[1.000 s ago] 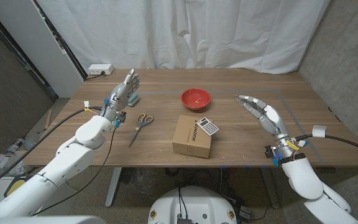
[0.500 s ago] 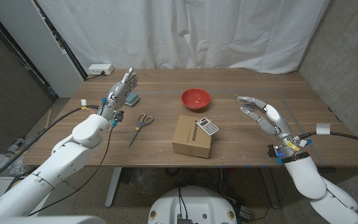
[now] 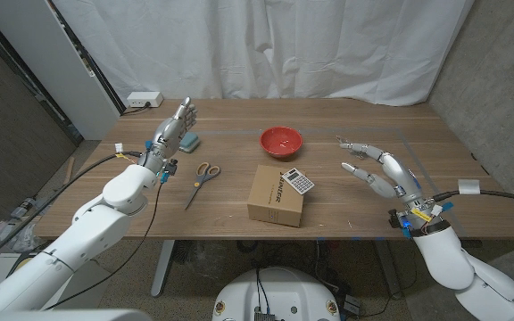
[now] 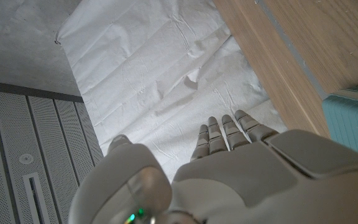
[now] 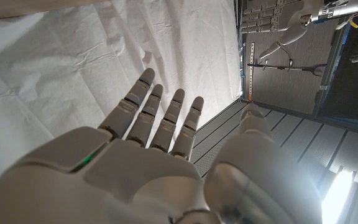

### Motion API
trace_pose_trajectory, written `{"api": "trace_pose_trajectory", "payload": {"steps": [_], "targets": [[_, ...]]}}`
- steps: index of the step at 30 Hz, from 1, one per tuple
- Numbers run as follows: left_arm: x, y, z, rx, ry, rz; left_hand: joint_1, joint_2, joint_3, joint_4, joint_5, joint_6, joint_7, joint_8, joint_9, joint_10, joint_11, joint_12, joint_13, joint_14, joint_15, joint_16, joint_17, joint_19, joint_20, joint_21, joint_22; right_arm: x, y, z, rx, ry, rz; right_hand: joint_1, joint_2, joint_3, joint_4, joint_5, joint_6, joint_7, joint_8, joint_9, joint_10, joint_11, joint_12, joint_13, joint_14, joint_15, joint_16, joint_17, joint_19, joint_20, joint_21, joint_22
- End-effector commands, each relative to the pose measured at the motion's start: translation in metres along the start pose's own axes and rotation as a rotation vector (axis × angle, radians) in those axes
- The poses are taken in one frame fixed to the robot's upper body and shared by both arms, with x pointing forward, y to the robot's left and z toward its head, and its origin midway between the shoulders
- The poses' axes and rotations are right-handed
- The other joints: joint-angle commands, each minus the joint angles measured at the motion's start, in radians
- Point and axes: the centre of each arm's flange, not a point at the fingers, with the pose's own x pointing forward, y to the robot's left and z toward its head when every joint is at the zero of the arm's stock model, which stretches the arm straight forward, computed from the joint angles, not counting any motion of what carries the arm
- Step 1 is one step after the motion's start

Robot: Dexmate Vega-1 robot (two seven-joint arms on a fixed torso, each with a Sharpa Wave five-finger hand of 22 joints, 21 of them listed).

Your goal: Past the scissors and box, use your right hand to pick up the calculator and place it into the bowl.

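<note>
a: what lies ahead of the right hand (image 3: pixel 377 166)?
b: bare table (image 3: pixel 355 201) stretches from its fingertips (image 3: pixel 342 142) to the box (image 3: pixel 277 195); nothing stands between.
a: and the calculator (image 3: pixel 300 181)?
b: it lies on the box's top, at the corner nearest those fingers, open from above.
a: the bowl (image 3: pixel 280 140)?
b: beyond the box, with a free strip of wood between them.
a: the scissors (image 3: pixel 203 179)?
b: on the box's far side, near the left hand (image 3: pixel 175 130).

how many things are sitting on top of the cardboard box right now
1. The calculator lies on the cardboard box, at its far right corner, slightly overhanging the edge. The scissors and red bowl rest on the table instead.
</note>
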Motion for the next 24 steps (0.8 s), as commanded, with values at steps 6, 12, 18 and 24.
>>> {"api": "trace_pose_trajectory", "payload": {"steps": [6,12,18,24], "targets": [[-0.009,-0.006,0.003,0.012,0.007,0.014,0.012,-0.002,-0.010,0.000,-0.003,0.006,-0.008,-0.001,0.005,0.011,-0.005,-0.004,0.001,0.010,-0.011,-0.002,0.004,0.012,-0.011,-0.002,0.005,-0.013,-0.003,0.004,-0.155,-0.049,0.040,0.083,-0.012,0.019,-0.015,0.027,-0.012,-0.010,-0.014,0.002,0.002,-0.016,-0.013,0.001,0.011,-0.159,-0.007,0.001,0.015,-0.142,-0.009,0.000],[-0.005,-0.004,0.006,0.013,-0.007,0.025,0.013,-0.001,-0.011,0.000,-0.003,0.006,-0.008,-0.002,0.005,0.011,-0.006,-0.005,0.001,0.011,-0.011,-0.002,0.004,0.012,-0.010,-0.003,0.005,-0.017,-0.005,0.006,-0.209,-0.055,0.054,0.139,-0.023,0.031,-0.014,0.044,-0.013,-0.014,-0.019,0.003,-0.001,-0.029,-0.022,0.001,0.007,-0.162,-0.011,0.001,0.016,-0.144,-0.017,0.001],[0.001,-0.009,0.007,0.014,0.000,0.008,0.013,-0.001,-0.012,0.000,-0.003,0.006,-0.007,-0.002,0.005,0.011,-0.006,-0.005,0.001,0.010,-0.011,-0.003,0.004,0.009,-0.008,-0.005,0.005,-0.020,-0.004,0.006,-0.260,-0.066,0.077,0.180,-0.029,0.040,-0.013,0.056,-0.018,-0.015,-0.023,0.003,-0.005,-0.032,-0.029,0.001,0.004,-0.165,-0.013,0.001,0.013,-0.147,-0.023,0.002],[0.004,-0.012,0.011,0.010,-0.013,0.013,0.013,0.000,-0.013,0.000,-0.003,0.006,-0.006,-0.003,0.005,0.010,-0.004,-0.006,0.001,0.009,-0.009,-0.003,0.004,0.009,-0.008,-0.006,0.005,-0.024,-0.001,0.003,-0.309,-0.076,0.078,0.222,-0.035,0.047,-0.010,0.067,-0.023,-0.015,-0.026,0.004,-0.010,-0.037,-0.036,0.001,-0.002,-0.168,-0.015,0.002,0.011,-0.149,-0.028,0.004]]}}
